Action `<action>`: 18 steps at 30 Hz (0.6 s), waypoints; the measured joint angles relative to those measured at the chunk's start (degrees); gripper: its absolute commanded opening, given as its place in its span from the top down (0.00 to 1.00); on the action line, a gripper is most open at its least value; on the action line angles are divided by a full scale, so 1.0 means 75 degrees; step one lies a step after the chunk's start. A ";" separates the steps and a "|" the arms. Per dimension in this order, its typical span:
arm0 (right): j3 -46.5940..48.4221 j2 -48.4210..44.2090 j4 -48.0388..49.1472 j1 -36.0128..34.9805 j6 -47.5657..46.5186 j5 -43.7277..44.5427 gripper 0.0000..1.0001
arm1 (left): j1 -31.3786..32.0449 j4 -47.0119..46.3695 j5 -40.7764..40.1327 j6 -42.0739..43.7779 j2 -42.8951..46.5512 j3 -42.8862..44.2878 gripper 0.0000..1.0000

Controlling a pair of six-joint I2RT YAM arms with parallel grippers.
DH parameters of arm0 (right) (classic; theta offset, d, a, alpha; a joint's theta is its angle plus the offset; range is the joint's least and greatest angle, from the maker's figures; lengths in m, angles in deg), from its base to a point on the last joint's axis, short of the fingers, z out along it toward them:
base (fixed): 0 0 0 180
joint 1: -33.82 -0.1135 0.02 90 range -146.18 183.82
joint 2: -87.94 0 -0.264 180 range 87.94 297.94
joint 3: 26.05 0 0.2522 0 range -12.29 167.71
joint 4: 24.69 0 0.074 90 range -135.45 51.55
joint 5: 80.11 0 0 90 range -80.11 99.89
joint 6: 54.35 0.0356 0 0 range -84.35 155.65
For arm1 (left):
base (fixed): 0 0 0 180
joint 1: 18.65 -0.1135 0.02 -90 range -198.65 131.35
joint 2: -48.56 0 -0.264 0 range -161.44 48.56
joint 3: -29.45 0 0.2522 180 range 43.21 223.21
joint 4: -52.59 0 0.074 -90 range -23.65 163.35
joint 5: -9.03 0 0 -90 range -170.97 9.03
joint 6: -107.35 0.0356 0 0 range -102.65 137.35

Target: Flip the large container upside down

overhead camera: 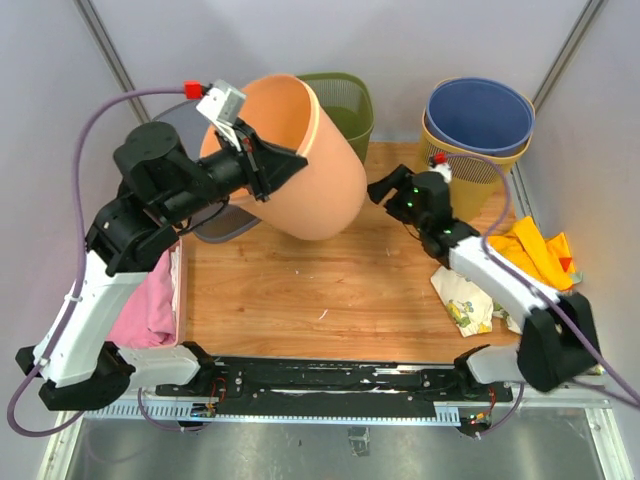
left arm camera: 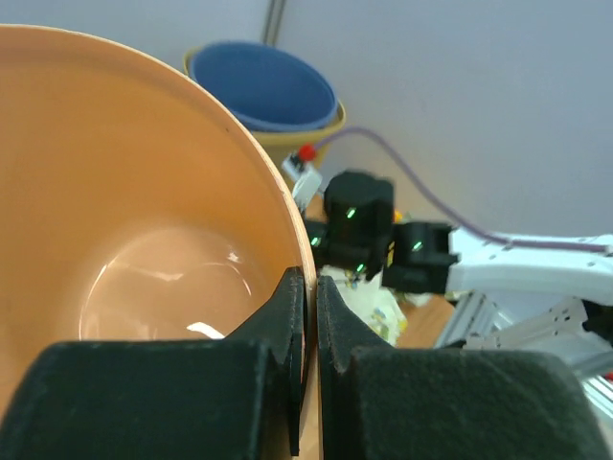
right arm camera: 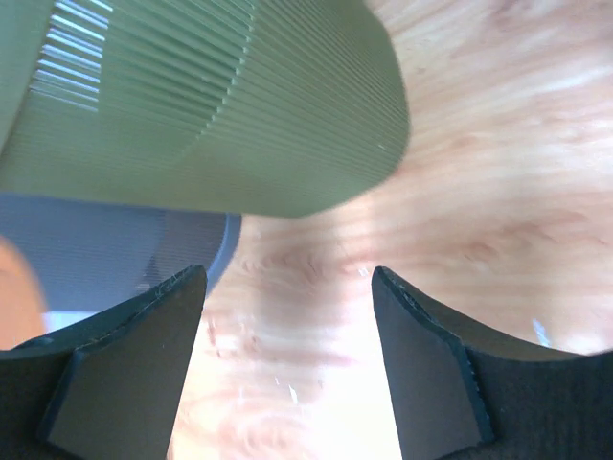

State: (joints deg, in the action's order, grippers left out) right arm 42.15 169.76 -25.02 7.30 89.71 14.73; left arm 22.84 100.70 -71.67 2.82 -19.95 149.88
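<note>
The large container is an orange plastic bin (overhead camera: pixel 325 175), lifted and tilted on its side above the wooden board, its mouth towards the back left. My left gripper (overhead camera: pixel 285 165) is shut on its rim, one finger inside and one outside. In the left wrist view the thin rim runs between the pads (left arm camera: pixel 309 287), beside the bin's glossy orange inside (left arm camera: pixel 124 192). My right gripper (overhead camera: pixel 380 190) stands open just right of the bin and apart from it. In the right wrist view only bare wood shows between its fingers (right arm camera: pixel 287 278).
A green slatted bin (overhead camera: pixel 345 105) (right arm camera: pixel 239 105) stands behind the orange one. A blue bin nested in a yellow one (overhead camera: pixel 478 115) is at the back right. A grey basket (overhead camera: pixel 215 225) sits under the left arm. Pink cloth (overhead camera: pixel 150 310) lies left; yellow (overhead camera: pixel 535 250) and patterned (overhead camera: pixel 462 300) cloths lie right.
</note>
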 measured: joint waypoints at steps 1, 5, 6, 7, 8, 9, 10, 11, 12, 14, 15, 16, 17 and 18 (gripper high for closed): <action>-0.0099 -0.0533 -0.0527 0.0105 -0.0181 -0.0015 0.28 | 0.0000 0.0006 0.0102 -0.0128 0.0044 -0.0227 1.00; -0.0312 -0.2576 -0.2626 0.0627 -0.0810 0.0117 0.28 | 0.0000 -0.0050 0.0452 -0.0597 0.0254 -0.1014 1.00; -0.0329 -0.3077 -0.3191 0.0868 -0.0953 0.0178 0.27 | 0.0000 -0.0105 0.0527 -0.0711 0.0338 -0.1215 1.00; -0.0335 -0.3497 -0.3695 0.1099 -0.1072 0.0256 0.24 | 0.0000 -0.0294 0.0650 -0.0909 0.0428 -0.1617 1.00; -0.0335 -0.3867 -0.4170 0.1314 -0.1198 0.0361 0.22 | 0.0000 -0.0361 0.0705 -0.1003 0.0583 -0.1801 1.00; -0.0323 -0.4208 -0.4663 0.1524 -0.1317 0.0463 0.22 | -0.0003 -0.0679 0.0851 -0.1241 0.0737 -0.2212 1.00; -0.0280 -0.4456 -0.5112 0.1682 -0.1440 0.0586 0.22 | -0.0006 -0.0988 0.0953 -0.1507 0.0880 -0.2629 1.00; -0.0169 -0.4677 -0.5654 0.1821 -0.1591 0.0702 0.21 | -0.0006 -0.1343 0.1081 -0.1801 0.1017 -0.3075 1.00; -0.0017 -0.4803 -0.6091 0.1891 -0.1740 0.0804 0.22 | -0.0006 -0.1862 0.1241 -0.2209 0.1157 -0.3649 1.00; 0.0417 -0.4881 -0.6819 0.1944 -0.2057 0.0965 0.21 | -0.0006 -0.2734 0.1463 -0.2900 0.1320 -0.4616 1.00; 0.0697 -0.4873 -0.7102 0.1944 -0.2235 0.1017 0.21 | -0.0006 -0.3136 0.1524 -0.3232 0.1361 -0.5056 1.00; 0.0915 -0.4861 -0.7300 0.1944 -0.2349 0.1058 0.21 | -0.0006 -0.3684 0.1585 -0.3634 0.1408 -0.5610 1.00; 0.1166 -0.4817 -0.7513 0.1947 -0.2486 0.1105 0.21 | -0.0006 -0.4124 0.1629 -0.4022 0.1434 -0.6094 1.00; 0.1367 -0.4779 -0.7679 0.1950 -0.2620 0.1110 0.21 | -0.0006 -0.4421 0.1647 -0.4307 0.1445 -0.6438 1.00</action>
State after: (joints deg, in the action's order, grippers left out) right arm 52.40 133.91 -82.62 21.92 70.06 23.05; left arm 22.80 67.54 -59.32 -29.48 -9.11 101.60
